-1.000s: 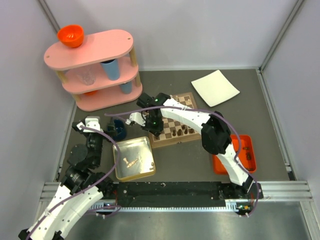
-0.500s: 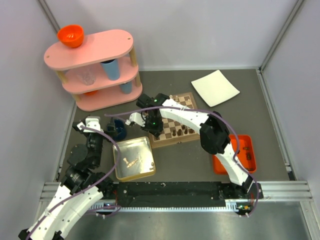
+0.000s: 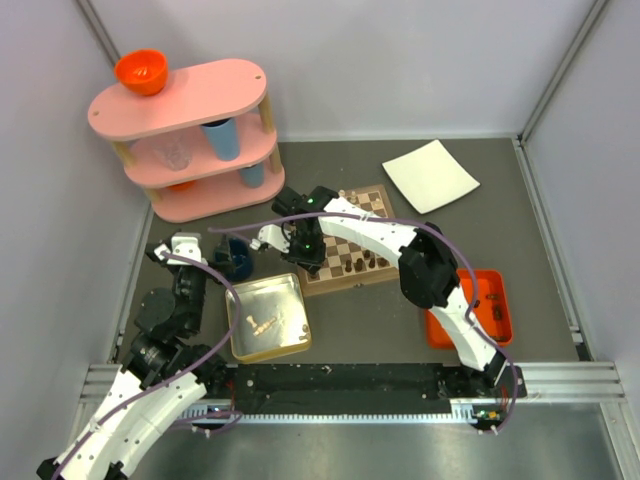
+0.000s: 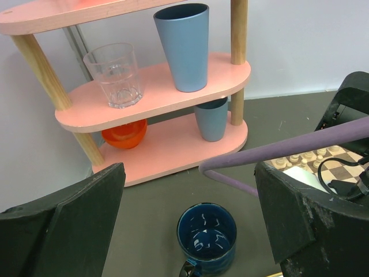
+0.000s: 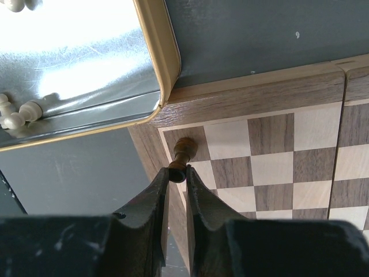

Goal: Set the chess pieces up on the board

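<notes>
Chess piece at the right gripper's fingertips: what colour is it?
Dark brown. The small dark brown wooden chess piece shows best in the right wrist view.

Top external view: mounted high, above and behind the arm bases, facing steeply down. It covers the whole bench [image 3: 370, 320], from the pink shelf rack [image 3: 190, 95] at far left to the orange tray [image 3: 487, 280] at near right.

Left wrist view: well above the bench, facing the rack and the blue mug [image 4: 206, 236] between the left fingers [image 4: 75, 225].

Right wrist view: straight down, very close, past the right fingers [image 5: 150, 208] onto a corner of the board [image 5: 271, 144] and the rim of the tin [image 5: 155, 52].

All three views share the board. The top view also holds rack, mug and tin.
</notes>
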Tool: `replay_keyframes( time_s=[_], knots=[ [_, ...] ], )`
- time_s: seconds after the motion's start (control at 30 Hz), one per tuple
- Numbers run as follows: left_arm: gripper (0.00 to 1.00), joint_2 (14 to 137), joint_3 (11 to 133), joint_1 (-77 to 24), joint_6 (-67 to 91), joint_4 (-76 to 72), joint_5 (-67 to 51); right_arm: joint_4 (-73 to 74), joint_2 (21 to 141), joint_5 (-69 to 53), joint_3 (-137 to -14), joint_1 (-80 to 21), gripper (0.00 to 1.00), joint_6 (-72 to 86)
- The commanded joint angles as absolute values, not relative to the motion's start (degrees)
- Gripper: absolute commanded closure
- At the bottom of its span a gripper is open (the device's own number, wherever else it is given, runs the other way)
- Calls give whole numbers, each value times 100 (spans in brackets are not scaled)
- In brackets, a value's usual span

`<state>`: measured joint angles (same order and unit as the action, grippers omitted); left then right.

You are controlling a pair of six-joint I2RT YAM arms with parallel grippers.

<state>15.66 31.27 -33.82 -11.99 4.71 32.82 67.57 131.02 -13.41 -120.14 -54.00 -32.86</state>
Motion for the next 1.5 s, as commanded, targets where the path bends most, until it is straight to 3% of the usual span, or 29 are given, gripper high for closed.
replay_keyframes(
  time_s=[0.0, 0.7, 0.93, 1.2, 1.47],
  knots=[
    [1, 1626, 3103, -3366, -1239, 264, 3234, 6768, 13254, -1336, -12270, -5484, 84, -3278],
    [1, 1652, 3111, -3366, -1239, 264, 3199, 6776, 13271, -1327, -12436, -5476, 63, -3252],
    [1, 1644, 3111, -3366, -1231, 272, 3199, 6768, 13245, -1213, -12524, -5476, 46, -3243],
    [1, 1644, 3111, -3358, -1239, 281, 3199, 6759, 13298, -1081, -12638, -5484, 48, -3226],
    [1, 1652, 3111, -3366, -1239, 281, 3182, 6759, 13333, -1011, -12647, -5484, 59, -3199]
  ],
)
